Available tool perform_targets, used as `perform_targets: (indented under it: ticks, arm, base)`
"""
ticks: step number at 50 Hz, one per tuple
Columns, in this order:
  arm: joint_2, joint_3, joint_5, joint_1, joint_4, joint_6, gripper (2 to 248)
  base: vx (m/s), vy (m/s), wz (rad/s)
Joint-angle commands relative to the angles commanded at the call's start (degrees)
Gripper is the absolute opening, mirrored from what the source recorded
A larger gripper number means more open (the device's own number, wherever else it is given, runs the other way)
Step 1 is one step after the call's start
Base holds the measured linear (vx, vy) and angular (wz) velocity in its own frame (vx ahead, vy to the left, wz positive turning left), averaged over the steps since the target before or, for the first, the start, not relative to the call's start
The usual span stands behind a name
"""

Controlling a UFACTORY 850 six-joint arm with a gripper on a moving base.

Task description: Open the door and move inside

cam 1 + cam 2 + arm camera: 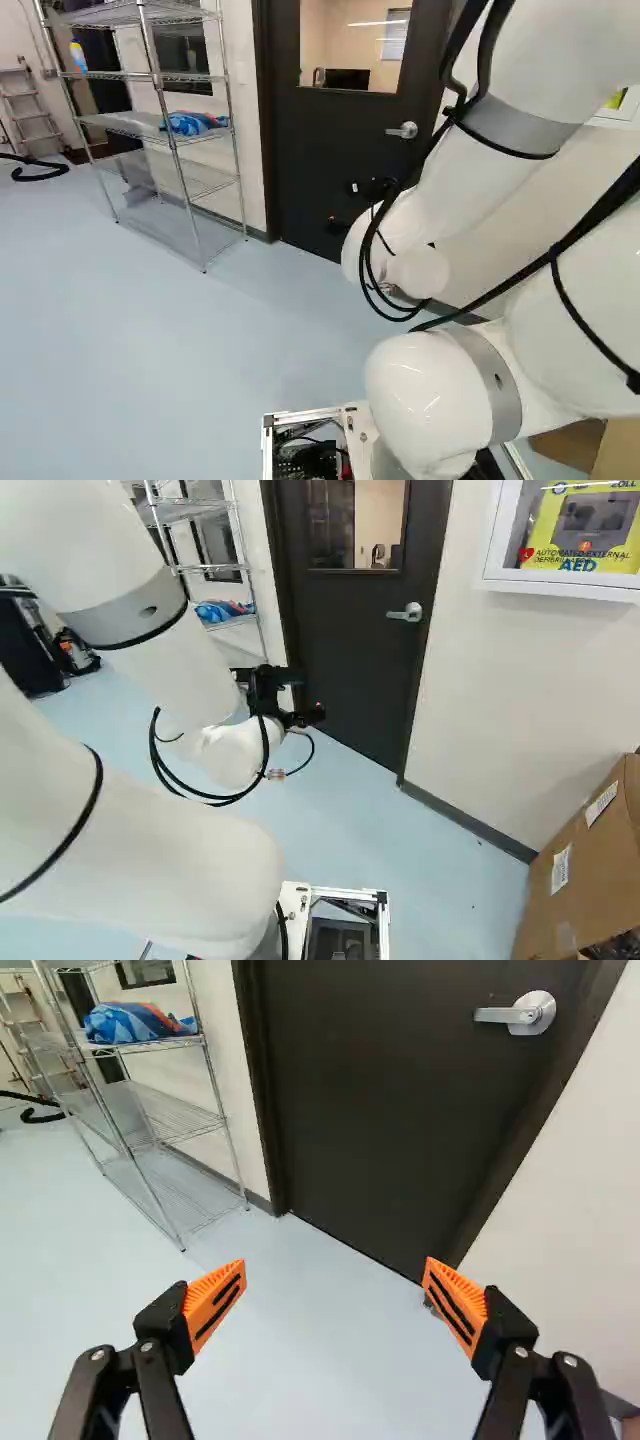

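My gripper (290, 695) is held out in front of the dark door (365, 650), lower than its handle (404, 612). In the wrist view the gripper (335, 1305) stands open, its orange-padded fingers wide apart with nothing between them. The door (400, 1110) is shut in its frame ahead of the gripper. Its silver lever handle (515, 1014) lies beyond the fingers, well apart from them, near the frame edge. A window fills the door's upper part in both base views. The left base view shows the same handle (403, 130) just beside my arm.
A wire shelf rack (165, 130) holding a blue bundle (190, 123) stands left of the door. Right of it, a white wall cabinet (570, 540) holds a yellow device. A cardboard box (590, 870) sits at the right of the right base view. A ladder (28, 105) leans farther back.
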Motion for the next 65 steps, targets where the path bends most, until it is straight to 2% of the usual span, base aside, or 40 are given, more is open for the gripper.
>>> perform_targets:
  ticks: [65]
  arm:
    - [0.0, 0.0, 0.0, 0.0, 0.0, 0.0, 247]
  base:
    - [0.138, 0.054, -0.191]
